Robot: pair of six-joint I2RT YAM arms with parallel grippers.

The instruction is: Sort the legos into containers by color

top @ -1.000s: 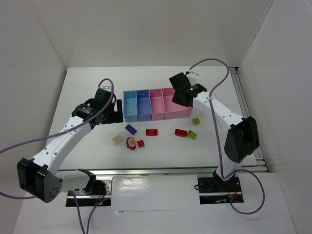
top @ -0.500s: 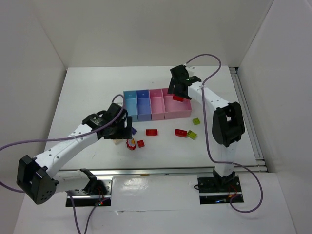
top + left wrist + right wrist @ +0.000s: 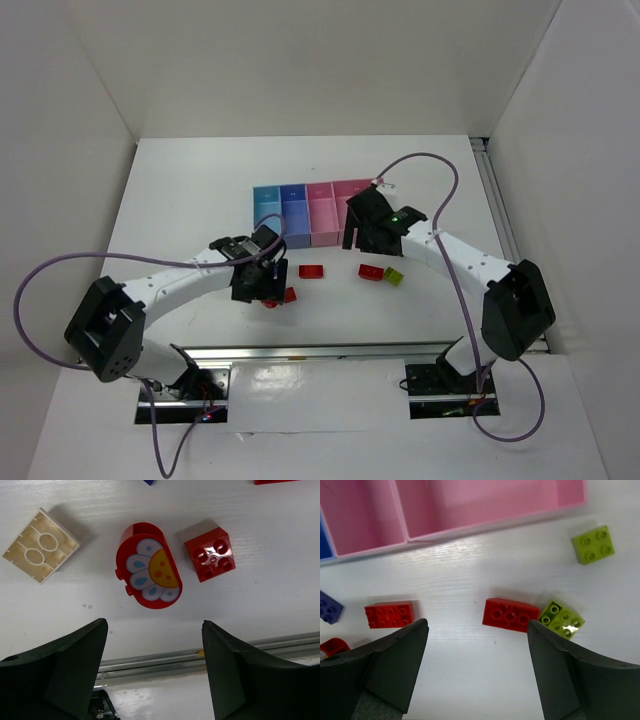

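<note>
The left gripper [image 3: 154, 626] hangs over the white table [image 3: 180, 200] on the near side of the containers [image 3: 310, 239], below their light blue bin [image 3: 266, 212]. Its fingers [image 3: 65, 672] are spread wide with nothing between them. In its wrist view the tan brick [image 3: 41, 545] lies studs-down at the left. The rounded red-and-white piece [image 3: 149, 566], painted with a flower, sits just right of it. The small red brick [image 3: 210, 554] lies just beside that piece, a narrow gap between them. All three rest on the table, apart from the fingers and nearer the containers than the fingertips. Rightward, the purple-blue brick [image 3: 329, 607] lies a little in front of the containers' light blue bin. The left red brick [image 3: 389, 614] lies in front of the pink bin [image 3: 362, 515]. The right gripper [image 3: 477, 626] hovers before the wider pink bin [image 3: 490, 502], at the right end of the containers, its claw also parted and empty. Beyond its fingertips the right red brick [image 3: 511, 614] lies in front of that bin. One yellow-green brick [image 3: 561, 619] touches its right end. The other yellow-green brick [image 3: 592, 544] sits alone, just off the containers' front right corner.
</note>
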